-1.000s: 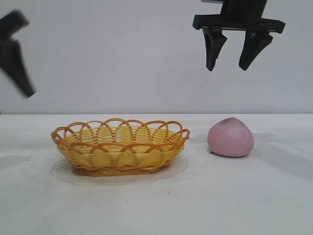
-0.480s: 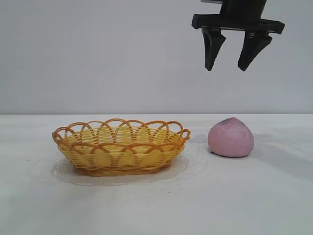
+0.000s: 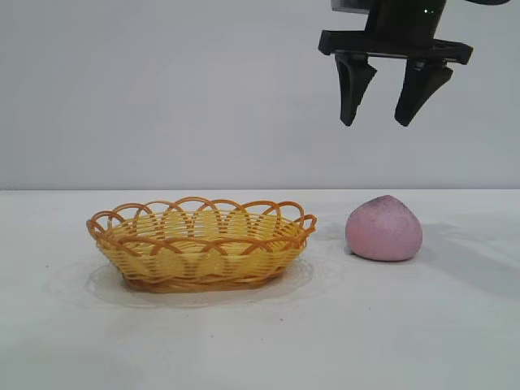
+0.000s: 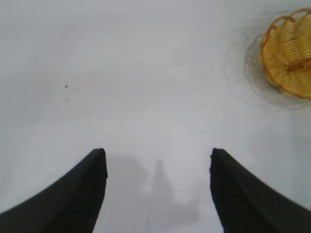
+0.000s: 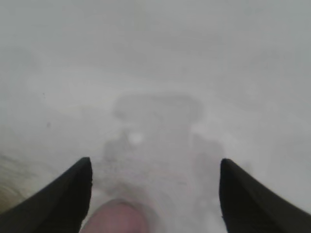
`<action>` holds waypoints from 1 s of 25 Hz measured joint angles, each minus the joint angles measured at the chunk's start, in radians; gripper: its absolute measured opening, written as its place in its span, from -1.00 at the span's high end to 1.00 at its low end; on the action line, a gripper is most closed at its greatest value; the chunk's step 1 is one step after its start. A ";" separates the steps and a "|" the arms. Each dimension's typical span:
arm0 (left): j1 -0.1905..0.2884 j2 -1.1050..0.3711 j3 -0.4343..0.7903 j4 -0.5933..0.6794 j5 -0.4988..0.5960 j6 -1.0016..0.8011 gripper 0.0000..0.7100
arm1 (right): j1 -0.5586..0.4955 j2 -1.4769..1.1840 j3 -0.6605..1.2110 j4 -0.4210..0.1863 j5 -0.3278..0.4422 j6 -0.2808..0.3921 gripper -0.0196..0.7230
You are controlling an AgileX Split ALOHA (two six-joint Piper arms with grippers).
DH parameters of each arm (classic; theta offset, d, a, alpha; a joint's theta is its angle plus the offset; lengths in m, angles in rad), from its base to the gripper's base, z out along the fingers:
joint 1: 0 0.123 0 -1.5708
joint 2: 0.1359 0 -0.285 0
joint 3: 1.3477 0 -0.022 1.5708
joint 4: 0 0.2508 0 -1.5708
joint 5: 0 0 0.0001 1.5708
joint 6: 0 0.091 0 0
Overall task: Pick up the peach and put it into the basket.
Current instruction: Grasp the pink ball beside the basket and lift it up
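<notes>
Setting: a plain pale wall behind a white table (image 3: pixel 260 341); nothing else stands on the surface but the two task things
Left gripper (image 4: pixel 158 194): out of the exterior view; its wrist view shows two black fingers standing apart over bare table with nothing between them, the basket off at that picture's edge
Basket (image 3: pixel 201 242): yellow woven oval with an orange looped rim, sitting flat on the table toward the left, and nothing lies in it
Peach (image 3: pixel 383 228): pinkish-purple rounded lump with a small tip on top, resting on the table just right of the basket, a clear gap between them
Right gripper (image 3: pixel 392 85): hanging high above the peach and a touch left of its top, fingers pointing down and spread, holding nothing; its wrist view shows the peach's crown near the bottom edge between the fingers
Step in hand: by my reading the approach, with the peach not yet touched
Next move: likely a straight descent so the spread fingers pass either side of the peach, a gentle close, a lift, then a carry leftward over the rim
Writing: no brand, label or lettering can be read anywhere
</notes>
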 joint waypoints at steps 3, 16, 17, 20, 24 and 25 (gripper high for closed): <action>0.000 -0.100 0.031 0.007 0.064 0.000 -0.14 | 0.001 0.000 0.032 0.009 -0.006 0.000 -0.33; 0.000 -0.534 0.064 0.007 0.175 0.014 -0.14 | 0.001 0.000 0.129 0.020 -0.004 -0.007 -0.33; 0.000 -0.571 0.064 0.007 0.175 0.016 -0.14 | 0.001 0.000 0.129 0.022 0.001 -0.007 -0.33; 0.000 -0.649 0.064 0.007 0.181 0.025 -0.14 | 0.001 0.000 0.130 0.023 0.013 -0.007 -0.33; 0.000 -0.657 0.064 0.001 0.181 0.052 -0.14 | 0.005 -0.002 0.135 0.042 0.050 -0.028 -0.33; 0.000 -0.657 0.064 0.001 0.181 0.056 -0.14 | 0.008 -0.002 0.135 0.044 0.061 -0.036 -0.33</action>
